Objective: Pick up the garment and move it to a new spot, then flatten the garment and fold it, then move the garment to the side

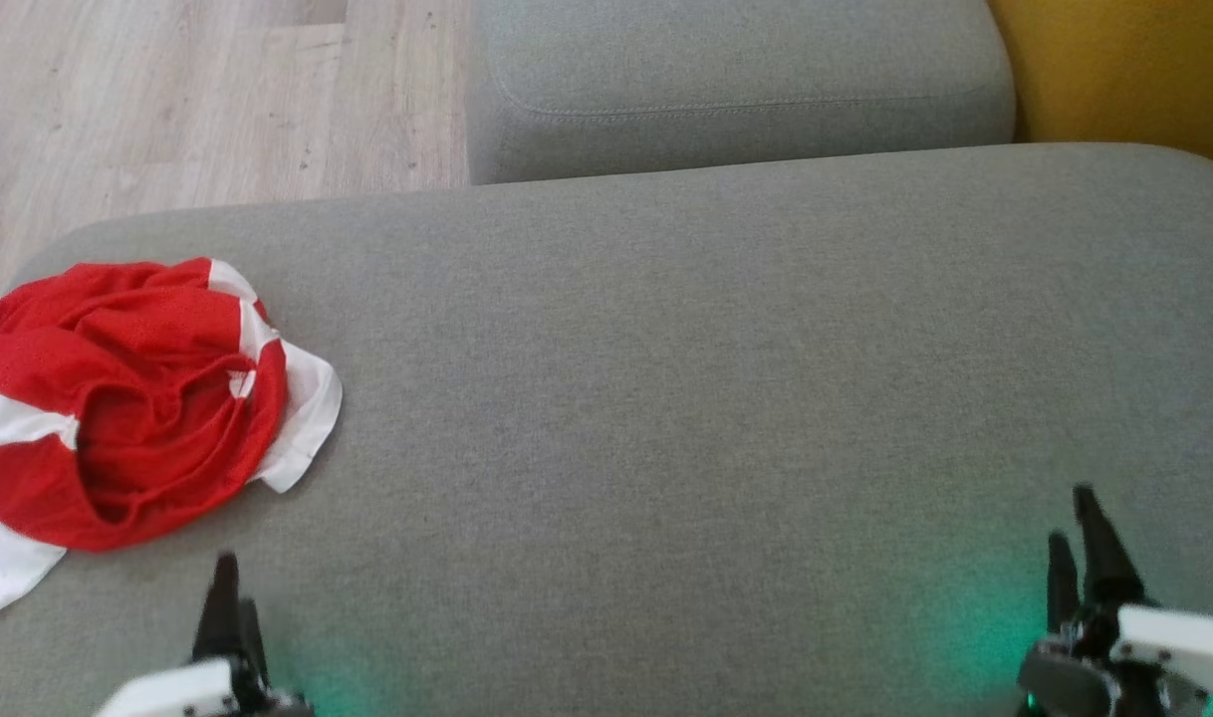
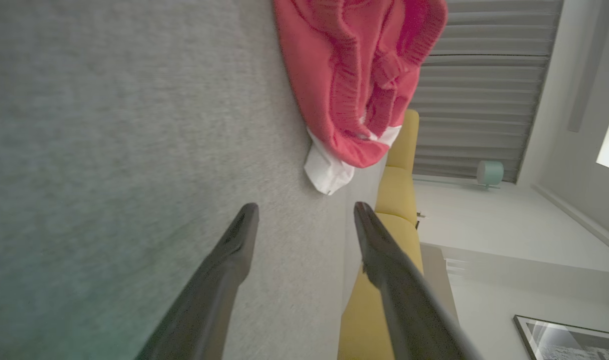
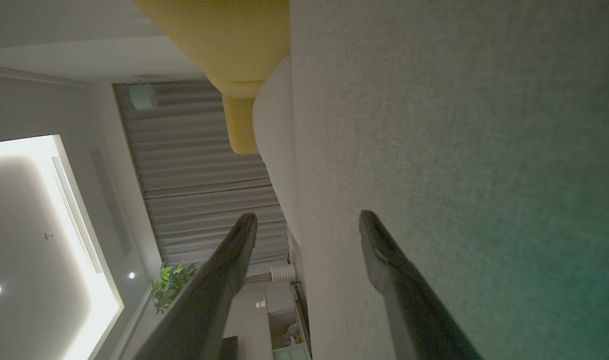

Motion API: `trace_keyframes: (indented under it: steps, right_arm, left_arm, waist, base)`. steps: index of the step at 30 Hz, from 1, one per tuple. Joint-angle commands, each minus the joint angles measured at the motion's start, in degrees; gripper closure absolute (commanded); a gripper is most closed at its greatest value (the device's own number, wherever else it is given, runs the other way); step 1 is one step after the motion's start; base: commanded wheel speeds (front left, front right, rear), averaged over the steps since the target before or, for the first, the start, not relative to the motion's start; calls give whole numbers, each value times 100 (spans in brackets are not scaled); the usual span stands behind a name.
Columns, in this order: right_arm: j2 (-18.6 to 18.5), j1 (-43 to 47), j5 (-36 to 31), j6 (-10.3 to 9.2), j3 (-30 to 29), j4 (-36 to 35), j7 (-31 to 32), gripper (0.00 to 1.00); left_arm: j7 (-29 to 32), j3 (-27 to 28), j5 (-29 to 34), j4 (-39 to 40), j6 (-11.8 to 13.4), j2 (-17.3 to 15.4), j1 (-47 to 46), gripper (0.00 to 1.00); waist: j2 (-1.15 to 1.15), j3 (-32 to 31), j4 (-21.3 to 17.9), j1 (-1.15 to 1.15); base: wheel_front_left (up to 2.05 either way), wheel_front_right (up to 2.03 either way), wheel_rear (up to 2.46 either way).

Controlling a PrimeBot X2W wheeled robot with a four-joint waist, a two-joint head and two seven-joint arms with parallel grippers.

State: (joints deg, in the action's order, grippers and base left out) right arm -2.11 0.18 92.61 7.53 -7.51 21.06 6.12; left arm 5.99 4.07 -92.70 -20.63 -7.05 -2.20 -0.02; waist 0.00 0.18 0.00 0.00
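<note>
Crumpled garment [image 1: 128,398] partly beyond head view's left edge; left pincer [image 2: 305,207] and right pincer [image 3: 308,216] agape, empty.

Sole obstacle on the grey cushion [image 1: 666,349]: crumpled garment [image 1: 128,398] at its left edge. Right of the garment, bare fabric, free to pass. Behind the garment, floor [image 1: 168,90]; back-right of it, second cushion [image 1: 736,90].
</note>
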Motion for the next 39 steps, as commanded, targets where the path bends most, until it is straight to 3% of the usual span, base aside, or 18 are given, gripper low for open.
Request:
trace_keyframes:
  steps: [1,9,17,39]
  right_arm:
    - [-10,-101,11,0,50,-133,-22,0]
    - [-25,-147,-173,0,251,-166,-159,0]
    - [-20,-183,-1092,-1,376,-276,-345,0]
    - [-32,-188,-2892,-1,760,-458,-716,0]
  left_arm:
    - [-38,-23,39,120,-1,-13,-102,0]
    - [-155,-82,324,213,-3,-16,-110,0]
    - [-340,-117,1161,472,15,-21,-103,0]
    - [-710,-544,3167,921,422,-41,-43,0]
  waist:
    - [0,-3,0,0]
    - [0,-10,0,0]
    - [0,-20,-1,0]
    - [0,-101,-10,0]
  base:
    - [0,0,0]
    - [0,0,0]
    - [0,0,0]
    - [0,0,0]
